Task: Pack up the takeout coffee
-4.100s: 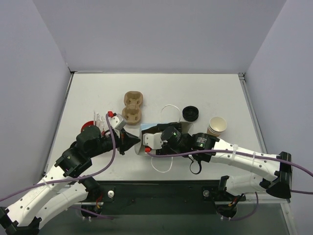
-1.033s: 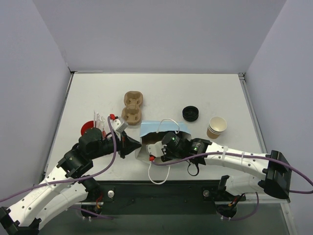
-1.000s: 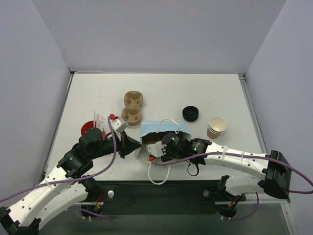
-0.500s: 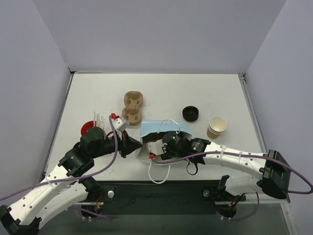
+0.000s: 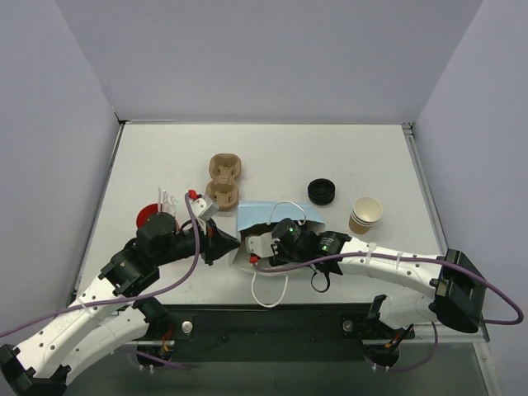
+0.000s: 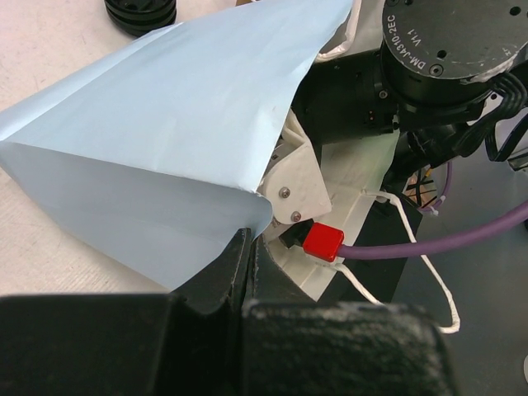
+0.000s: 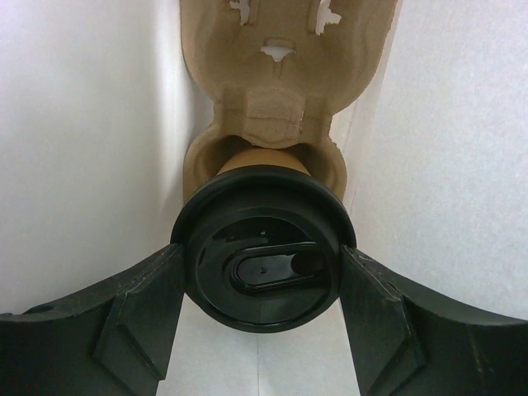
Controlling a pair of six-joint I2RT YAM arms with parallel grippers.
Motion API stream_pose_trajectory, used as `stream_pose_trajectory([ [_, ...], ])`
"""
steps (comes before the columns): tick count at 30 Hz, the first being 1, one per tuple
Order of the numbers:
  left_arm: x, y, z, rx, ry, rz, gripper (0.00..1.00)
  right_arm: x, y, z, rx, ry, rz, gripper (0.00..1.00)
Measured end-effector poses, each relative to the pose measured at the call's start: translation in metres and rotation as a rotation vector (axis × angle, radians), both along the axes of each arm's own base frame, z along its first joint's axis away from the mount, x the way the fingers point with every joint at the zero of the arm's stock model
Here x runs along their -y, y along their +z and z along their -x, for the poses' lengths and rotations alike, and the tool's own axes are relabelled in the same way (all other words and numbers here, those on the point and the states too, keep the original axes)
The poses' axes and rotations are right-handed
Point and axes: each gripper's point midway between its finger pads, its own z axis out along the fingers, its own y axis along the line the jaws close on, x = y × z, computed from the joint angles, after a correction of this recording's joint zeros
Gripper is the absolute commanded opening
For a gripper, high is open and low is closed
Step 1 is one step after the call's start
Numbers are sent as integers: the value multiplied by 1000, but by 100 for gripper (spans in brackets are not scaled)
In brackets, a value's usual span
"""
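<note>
Brown kraft paper cup with black round plastic lid (image 7: 262,247) sits in tan pulp tray (image 7: 280,49) inside light blue paper bag (image 6: 165,140); right gripper (image 7: 262,268) clasps the lid; left gripper (image 6: 247,247), fingers pressed together, pinches bag rim; risk: pulling out unreleased drags cup over; rim may tear.

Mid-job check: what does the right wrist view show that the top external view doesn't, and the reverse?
Right wrist only: a black-lidded cup seated in a pulp tray, the right gripper closed on its lid. Top external only: the left gripper pinching the light blue bag at its mouth, a second tray, a stack of black lids, a stack of open kraft cups, a red cup. Both: that bag, seen from inside at the wrist.
</note>
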Motion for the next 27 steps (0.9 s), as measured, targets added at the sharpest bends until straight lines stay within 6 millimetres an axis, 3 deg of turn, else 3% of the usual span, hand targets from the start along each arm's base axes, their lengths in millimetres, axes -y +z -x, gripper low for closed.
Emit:
stream_pose_trajectory([
  [13,2,-1,-2,-7,0,-6,0,2,-1,-3,-3,-29,-23,76],
  [27,3,6,-3,-18,1,-16,0,5,10,3,-39,-33,-36,82],
])
